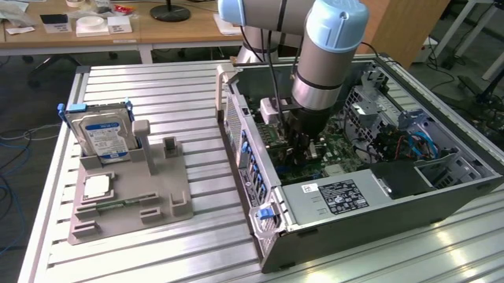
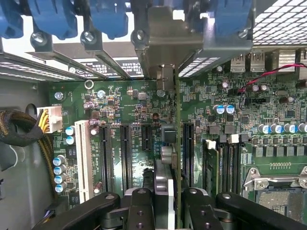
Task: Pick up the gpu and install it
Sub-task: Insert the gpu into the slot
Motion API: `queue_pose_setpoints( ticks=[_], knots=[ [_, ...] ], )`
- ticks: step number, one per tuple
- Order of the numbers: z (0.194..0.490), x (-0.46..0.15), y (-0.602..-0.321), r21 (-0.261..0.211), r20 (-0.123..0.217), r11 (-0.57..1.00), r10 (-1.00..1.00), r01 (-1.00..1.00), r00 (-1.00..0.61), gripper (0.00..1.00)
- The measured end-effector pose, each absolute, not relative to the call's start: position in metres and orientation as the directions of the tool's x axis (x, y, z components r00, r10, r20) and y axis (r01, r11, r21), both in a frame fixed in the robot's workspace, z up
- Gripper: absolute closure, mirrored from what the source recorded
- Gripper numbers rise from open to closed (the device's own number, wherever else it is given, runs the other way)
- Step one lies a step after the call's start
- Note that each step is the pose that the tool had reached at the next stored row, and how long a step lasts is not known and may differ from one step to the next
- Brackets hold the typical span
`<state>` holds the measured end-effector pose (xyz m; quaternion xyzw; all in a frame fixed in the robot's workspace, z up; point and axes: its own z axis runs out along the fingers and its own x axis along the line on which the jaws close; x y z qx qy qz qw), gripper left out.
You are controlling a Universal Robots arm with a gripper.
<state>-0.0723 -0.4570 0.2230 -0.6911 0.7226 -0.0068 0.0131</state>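
- Nearest the wrist camera: black gripper [image 2: 169,201] fingers [image 2: 139,206] clenched on the gpu [image 2: 176,143], card seen edge-on, standing upright over the green motherboard [image 2: 124,103].
- Gpu's silvery end bracket [image 2: 165,43] up against the rear slot openings of the case, among blue slot latches [image 2: 103,17].
- Card edge lined up along a long black expansion slot [image 2: 188,148]; fully seated or not, cannot tell.
- Other black slots [image 2: 126,155] and one white slot [image 2: 84,158] lying parallel, just beside the card.
- White power connector [image 2: 52,118] with yellow and black sleeved cables near the motherboard's edge, well apart from the card.
- Empty CPU socket [image 2: 276,184] at the opposite corner of the motherboard; red wire [image 2: 268,74] curving above it.
- From the exterior view: arm [image 1: 327,53] reaching straight down into the open computer case [image 1: 378,200], gripper [image 1: 303,150] low over the motherboard, close to the case's rear wall.
- Power supply [image 1: 334,197] with labels at the case's near corner.
- Case lying on its side on the slatted metal table [image 1: 157,88].
- Grey holder tray [image 1: 130,206] near the table's edge on the exterior view's left, well apart from the case.
- Hard drive [image 1: 102,135] with blue-white label upright in the tray's far corner; CPU chip [image 1: 96,187] flat in the tray; memory stick [image 1: 118,204] flat just beside it.
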Motion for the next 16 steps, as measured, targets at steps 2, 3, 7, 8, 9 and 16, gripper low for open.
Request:
queue_pose_setpoints(
  ticks=[2,3,7,8,9,16],
  knots=[
    [0.222,-0.0723,-0.4569,-0.028,-0.01,0.045,-0.999,-0.999,-0.044,0.72],
    [0.2212,-0.0723,-0.4569,-0.028,-0.01,0.045,-0.999,-0.999,-0.044,0.72],
    [0.2192,-0.0724,-0.4571,-0.028,-0.009,0.045,-0.999,-0.999,-0.044,0.72],
    [0.2189,-0.0724,-0.4571,-0.028,-0.009,0.045,-0.999,-0.999,-0.044,0.72],
    [0.2188,-0.0724,-0.457,-0.028,-0.009,0.045,-0.999,-0.999,-0.044,0.72],
    [0.22,-0.0723,-0.457,-0.028,-0.01,0.045,-0.999,-0.999,-0.045,0.72]
  ],
)
